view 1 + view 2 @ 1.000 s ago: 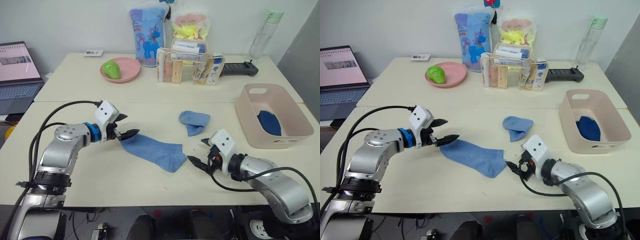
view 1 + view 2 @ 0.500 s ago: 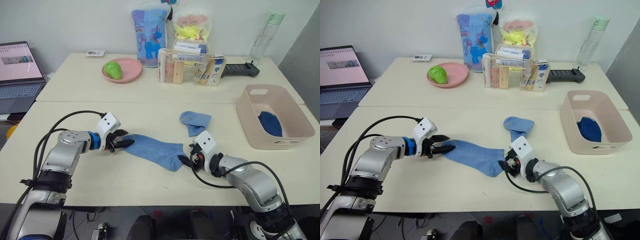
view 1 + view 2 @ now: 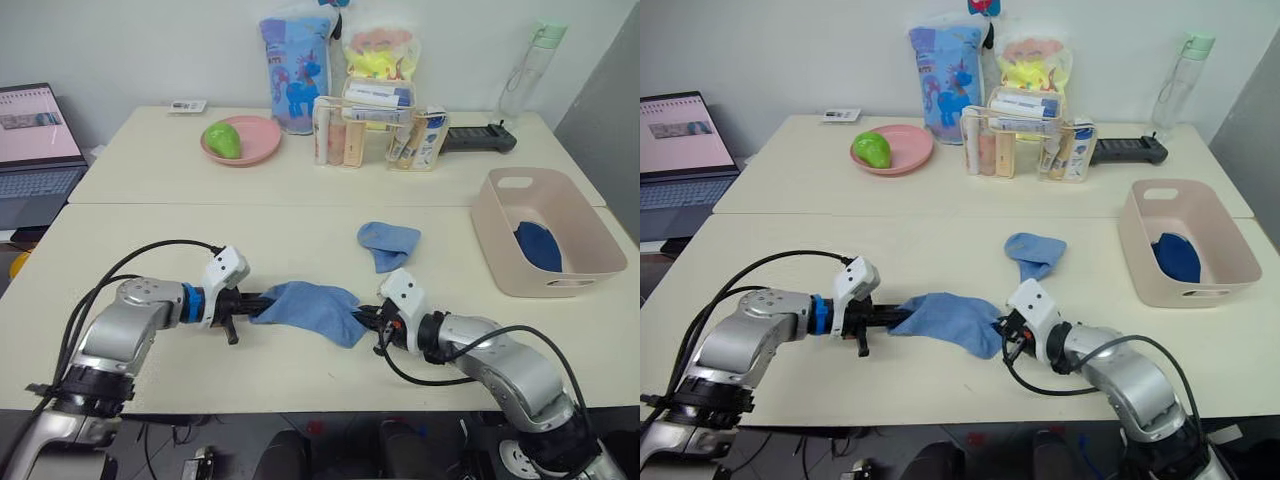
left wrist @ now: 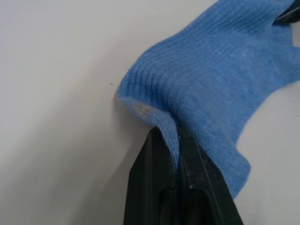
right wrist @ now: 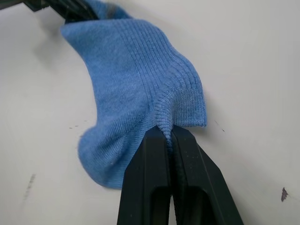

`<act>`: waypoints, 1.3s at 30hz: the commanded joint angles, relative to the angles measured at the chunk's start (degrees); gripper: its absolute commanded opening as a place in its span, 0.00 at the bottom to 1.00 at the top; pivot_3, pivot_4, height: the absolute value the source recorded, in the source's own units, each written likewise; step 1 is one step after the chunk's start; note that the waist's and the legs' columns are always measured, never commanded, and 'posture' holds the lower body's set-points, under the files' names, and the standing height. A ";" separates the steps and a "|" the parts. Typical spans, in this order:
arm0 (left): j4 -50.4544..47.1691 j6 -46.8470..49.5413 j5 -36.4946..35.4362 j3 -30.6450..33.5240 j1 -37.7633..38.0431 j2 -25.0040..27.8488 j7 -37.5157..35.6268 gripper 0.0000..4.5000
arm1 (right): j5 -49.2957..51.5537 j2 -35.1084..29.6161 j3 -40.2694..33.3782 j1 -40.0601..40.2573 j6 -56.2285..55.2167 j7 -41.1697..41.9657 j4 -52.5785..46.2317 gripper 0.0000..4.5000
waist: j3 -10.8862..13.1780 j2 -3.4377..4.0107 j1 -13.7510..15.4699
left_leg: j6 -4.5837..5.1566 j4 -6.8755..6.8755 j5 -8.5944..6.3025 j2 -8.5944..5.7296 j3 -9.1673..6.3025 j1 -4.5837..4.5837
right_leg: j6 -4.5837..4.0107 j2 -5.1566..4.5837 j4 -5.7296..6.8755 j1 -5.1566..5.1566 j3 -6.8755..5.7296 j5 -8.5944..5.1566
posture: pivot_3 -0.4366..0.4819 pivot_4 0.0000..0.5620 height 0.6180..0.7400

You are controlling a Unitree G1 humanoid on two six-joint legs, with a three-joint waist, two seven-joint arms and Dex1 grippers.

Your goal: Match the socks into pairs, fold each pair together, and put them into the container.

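Observation:
A light blue sock (image 3: 308, 308) lies near the front of the table, bunched between my two grippers. My left gripper (image 3: 258, 303) is shut on the sock's left end; the left wrist view shows fabric (image 4: 211, 75) pinched between its fingers (image 4: 154, 154). My right gripper (image 3: 365, 315) is shut on the right end, with a fold of the sock (image 5: 131, 93) caught at its fingertips (image 5: 152, 140). A second light blue sock (image 3: 388, 243) lies crumpled just behind. The pink-beige container (image 3: 540, 282) stands at the right with a navy sock (image 3: 540, 247) inside.
On the rear table stand a pink plate (image 3: 262, 135) with a green object, a blue unicorn bag (image 3: 297, 70), a clear organizer (image 3: 375, 130), a black device (image 3: 478, 138) and a bottle (image 3: 528, 68). A laptop (image 3: 35, 140) sits at the far left.
Both grippers have gone from open to shut, each on an end of the light blue sock. The right gripper moved left to the sock. The sock is now bunched shorter.

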 commanded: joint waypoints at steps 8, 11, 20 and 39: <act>-17.53 8.20 -8.16 4.75 11.35 1.32 4.05 0.00 | 10.66 -13.65 -6.69 4.18 6.62 8.49 -11.04 0.01 | 0.01 -0.01 0.16 | 0.08 0.00 -0.04 0.02 -0.06 0.03 | 0.00 -0.01 -0.03 0.08 0.05 0.00 | 0.48 0.27 0.69; -20.06 5.80 -6.29 3.55 14.85 -1.04 8.37 0.00 | 9.23 -17.06 -5.22 3.87 5.72 9.20 -10.32 0.01 | 0.01 0.00 0.15 | 0.08 0.00 -0.05 0.01 -0.02 0.05 | 0.00 -0.01 -0.02 0.09 0.06 0.00 | 0.48 0.27 0.69; -19.39 -1.72 -0.31 0.24 20.92 -1.98 12.91 0.00 | 5.16 -16.57 -1.74 1.68 6.62 4.41 -7.53 0.01 | -0.02 0.02 0.24 | 0.08 -0.01 -0.05 0.03 0.01 0.06 | 0.00 -0.01 -0.05 0.10 0.12 0.00 | 0.48 0.27 0.69; -14.35 -2.59 -5.33 7.55 18.20 4.48 7.16 0.67 | 4.62 -18.76 -7.69 1.46 13.13 -1.45 -21.27 1.00 | -0.05 0.11 0.10 | 0.08 -0.04 -0.05 0.04 -0.01 0.08 | -0.01 0.01 -0.02 0.11 0.05 0.00 | 0.48 0.27 0.69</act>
